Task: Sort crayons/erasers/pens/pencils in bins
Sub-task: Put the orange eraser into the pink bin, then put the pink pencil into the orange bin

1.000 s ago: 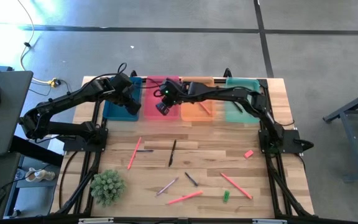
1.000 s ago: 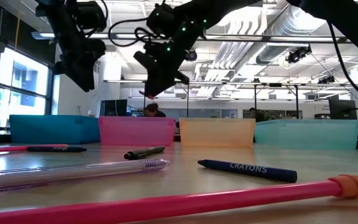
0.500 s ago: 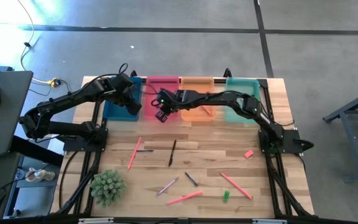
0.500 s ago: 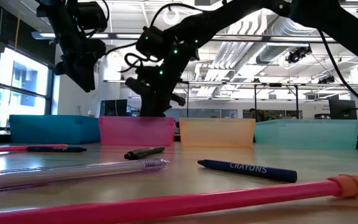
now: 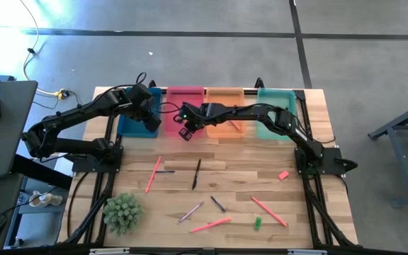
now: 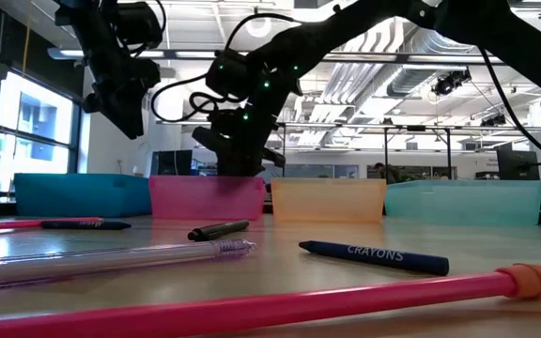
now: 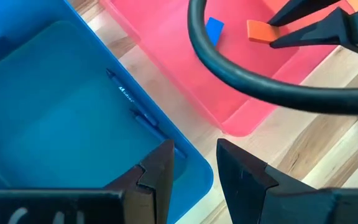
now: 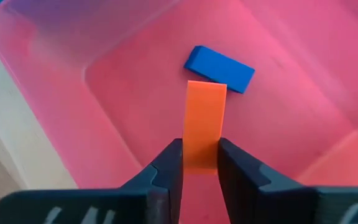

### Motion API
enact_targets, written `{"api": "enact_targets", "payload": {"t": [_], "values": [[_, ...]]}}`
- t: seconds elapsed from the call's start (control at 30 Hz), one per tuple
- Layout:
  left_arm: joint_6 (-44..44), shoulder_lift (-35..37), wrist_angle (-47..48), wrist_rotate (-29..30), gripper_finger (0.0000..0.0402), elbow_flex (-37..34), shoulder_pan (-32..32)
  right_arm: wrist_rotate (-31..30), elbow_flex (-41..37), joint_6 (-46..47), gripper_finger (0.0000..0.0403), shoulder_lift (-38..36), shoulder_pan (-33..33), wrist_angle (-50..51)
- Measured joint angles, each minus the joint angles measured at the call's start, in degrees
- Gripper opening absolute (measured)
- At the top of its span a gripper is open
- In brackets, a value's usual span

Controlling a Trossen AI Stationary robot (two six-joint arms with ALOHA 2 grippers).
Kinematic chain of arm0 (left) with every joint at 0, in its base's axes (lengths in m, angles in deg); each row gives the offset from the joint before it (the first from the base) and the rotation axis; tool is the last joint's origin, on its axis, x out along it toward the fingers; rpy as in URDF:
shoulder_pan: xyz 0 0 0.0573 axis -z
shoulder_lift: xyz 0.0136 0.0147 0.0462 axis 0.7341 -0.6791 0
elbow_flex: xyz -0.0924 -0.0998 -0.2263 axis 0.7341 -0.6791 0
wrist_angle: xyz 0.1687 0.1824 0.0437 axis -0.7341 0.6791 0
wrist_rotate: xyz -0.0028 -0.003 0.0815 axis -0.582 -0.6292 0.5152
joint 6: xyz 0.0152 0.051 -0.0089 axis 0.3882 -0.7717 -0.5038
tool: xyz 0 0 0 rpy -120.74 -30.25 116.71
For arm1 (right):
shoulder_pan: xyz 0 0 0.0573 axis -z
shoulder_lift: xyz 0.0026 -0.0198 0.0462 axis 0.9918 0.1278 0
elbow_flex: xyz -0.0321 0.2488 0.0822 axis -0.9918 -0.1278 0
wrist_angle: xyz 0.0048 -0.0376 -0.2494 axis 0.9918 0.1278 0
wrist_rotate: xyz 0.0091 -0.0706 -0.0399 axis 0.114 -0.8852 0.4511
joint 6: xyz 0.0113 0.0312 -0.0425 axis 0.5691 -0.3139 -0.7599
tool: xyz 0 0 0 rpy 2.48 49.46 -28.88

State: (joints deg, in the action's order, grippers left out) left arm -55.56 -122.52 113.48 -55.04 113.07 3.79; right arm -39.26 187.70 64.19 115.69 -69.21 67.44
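Right gripper [image 8: 196, 163] sits low inside the shallow pink plastic bin [image 8: 55, 118], its jaws narrowly parted and clamped on a flat orange eraser block [image 8: 204, 121]. A small blue eraser block [image 8: 219, 69] lies on the bin floor just beyond it. Left gripper [image 7: 194, 168] hangs above the blue plastic bin [image 7: 61, 118], jaws slightly apart, holding nothing.
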Motion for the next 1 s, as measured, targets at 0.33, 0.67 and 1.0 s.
{"api": "enact_targets", "payload": {"t": [0.33,0.67,1.0], "values": [[-1.5,0.0,0.4,0.0,0.0111,0.0,0.0,2.1,0.8,1.6,0.0153,0.0,0.5,2.3],[-3.0,0.0,0.3,-0.2,0.0111,0.0,0.0,1.2,9.6,-2.8,0.0147,-0.1,3.6,9.7],[-2.5,0.0,0.7,-0.2,0.0111,0.0,0.0,-2.5,19.9,-9.4,0.0145,-0.1,4.3,21.6]]}}
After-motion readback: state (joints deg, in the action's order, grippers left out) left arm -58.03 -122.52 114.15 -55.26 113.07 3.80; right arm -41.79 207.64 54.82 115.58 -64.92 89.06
